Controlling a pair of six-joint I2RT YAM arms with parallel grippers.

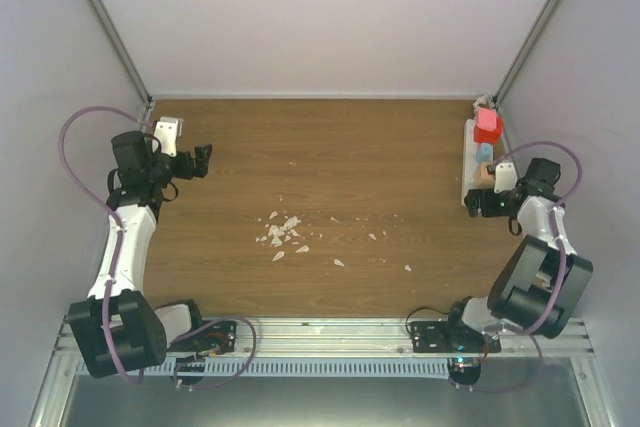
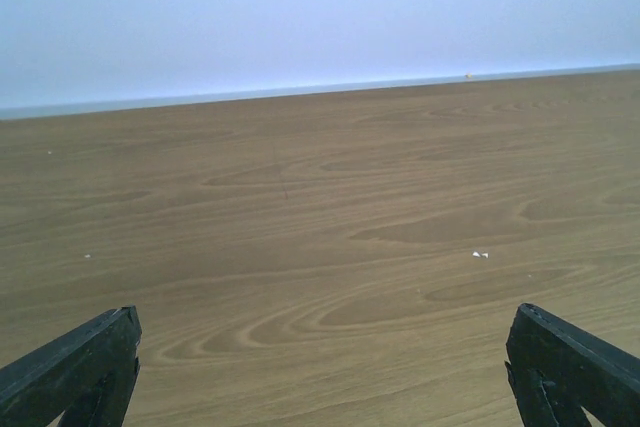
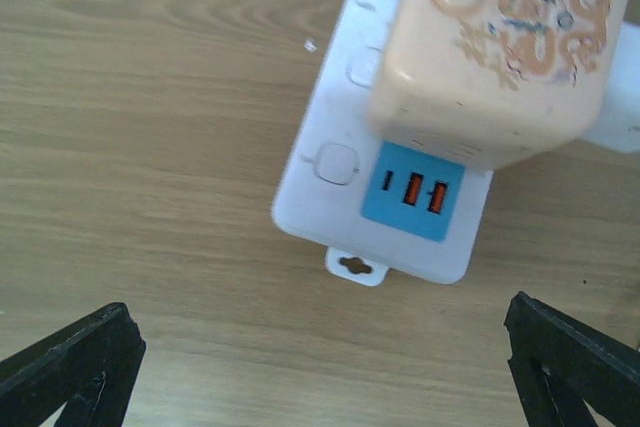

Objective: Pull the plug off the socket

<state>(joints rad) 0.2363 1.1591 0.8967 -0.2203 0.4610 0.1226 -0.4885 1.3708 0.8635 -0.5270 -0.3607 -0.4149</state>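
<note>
Plainly white socket [image 3: 312, 209], blue panel [image 3: 448, 221] with orange slots [image 3: 412, 190], cream plug [image 3: 495, 57] atop, left gripper [image 2: 325, 352] and right gripper [image 3: 320, 352] agape

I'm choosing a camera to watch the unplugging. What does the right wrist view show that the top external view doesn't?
Only the right wrist: the orange USB ports at the end of the socket, its round buttons, and the pattern on the beige plug.
Only the top: the red plug, white scraps and the left gripper.
Both: socket, beige plug, wooden table and the open right gripper.
</note>
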